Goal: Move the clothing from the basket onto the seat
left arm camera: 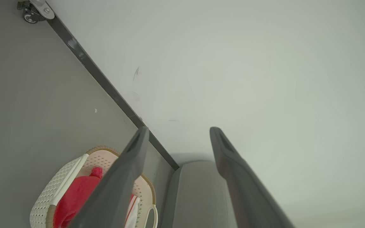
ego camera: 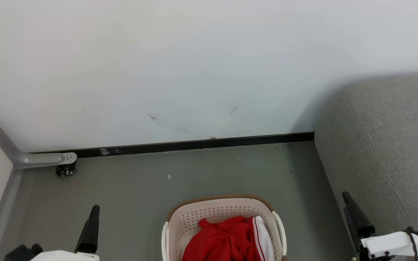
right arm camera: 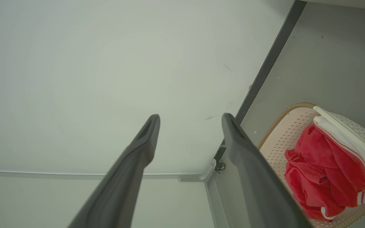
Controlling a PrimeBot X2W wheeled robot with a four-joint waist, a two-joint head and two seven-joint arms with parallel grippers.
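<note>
Left gripper (left arm camera: 178, 129) and right gripper (right arm camera: 191, 116) gape wide, empty; clothing (ego camera: 223, 239) in basket (ego camera: 216, 201) lies low between them, seat (ego camera: 394, 145) rightward.

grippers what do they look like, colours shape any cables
The left gripper and right gripper each have two long dark grey fingers tapering to rounded tips. In the head view their bases are white housings; a black cable crosses the right one.
</note>
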